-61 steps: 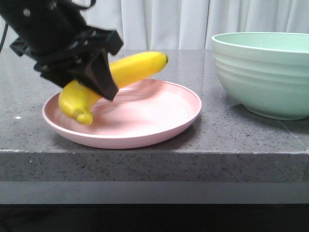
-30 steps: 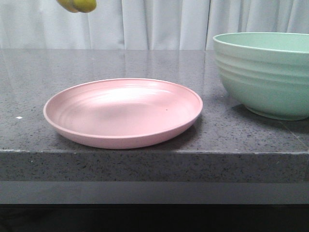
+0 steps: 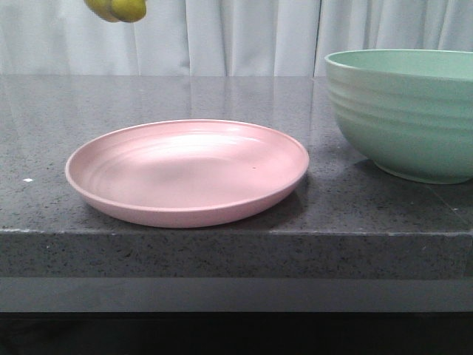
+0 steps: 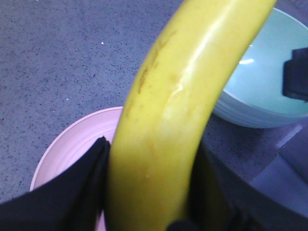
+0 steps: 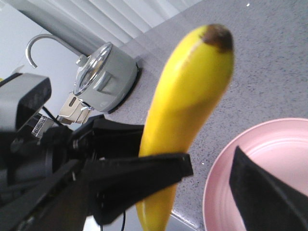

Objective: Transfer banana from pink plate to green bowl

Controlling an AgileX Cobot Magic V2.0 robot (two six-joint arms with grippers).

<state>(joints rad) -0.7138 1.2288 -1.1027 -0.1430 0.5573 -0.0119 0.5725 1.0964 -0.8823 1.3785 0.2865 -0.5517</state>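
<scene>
The banana (image 3: 118,9) hangs high above the table's left side; only its lower end shows at the top edge of the front view. My left gripper (image 4: 151,192) is shut on the banana (image 4: 183,96), with a black finger on each side of it. The pink plate (image 3: 185,174) lies below with nothing on it, and it also shows in the left wrist view (image 4: 72,149). The green bowl (image 3: 403,111) stands to the plate's right. My right gripper (image 5: 211,163) is open and holds nothing, close beside the banana (image 5: 187,96) and over the plate's rim (image 5: 260,163).
A grey pot with a glass lid (image 5: 106,72) stands on the counter beyond the banana. The grey stone table (image 3: 222,251) has its front edge just before the plate. White curtains hang behind the table.
One second ago the left gripper held the banana just above the plate. It has carried it straight up to the top of the front view, and it has barely moved in the last half second.
</scene>
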